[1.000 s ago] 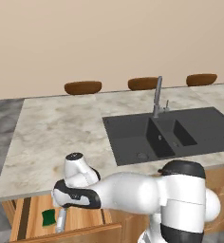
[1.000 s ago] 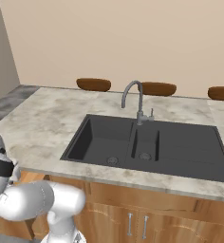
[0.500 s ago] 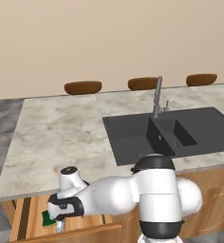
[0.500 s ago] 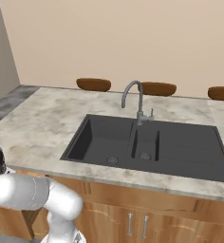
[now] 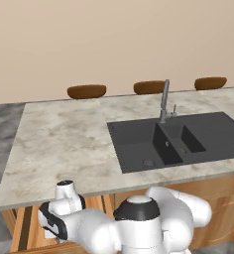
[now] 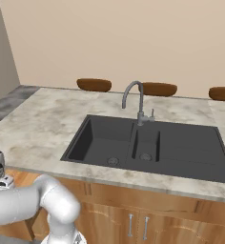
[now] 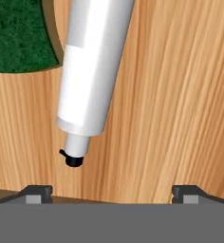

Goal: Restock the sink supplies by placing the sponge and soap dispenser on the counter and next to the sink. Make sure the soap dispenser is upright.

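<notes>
Hovering spread-jawed, the gripper (image 7: 111,192) holds nothing above the soap dispenser (image 7: 92,71), which lies flat on wood beside the sponge (image 7: 16,38); neither has reached the counter (image 5: 64,139) by the sink (image 5: 178,141), so everything remains

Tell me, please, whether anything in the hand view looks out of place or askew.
The soap dispenser lies on its side on a wooden surface, pump nozzle toward the open gripper, beside the sponge; the task wants it upright.
</notes>
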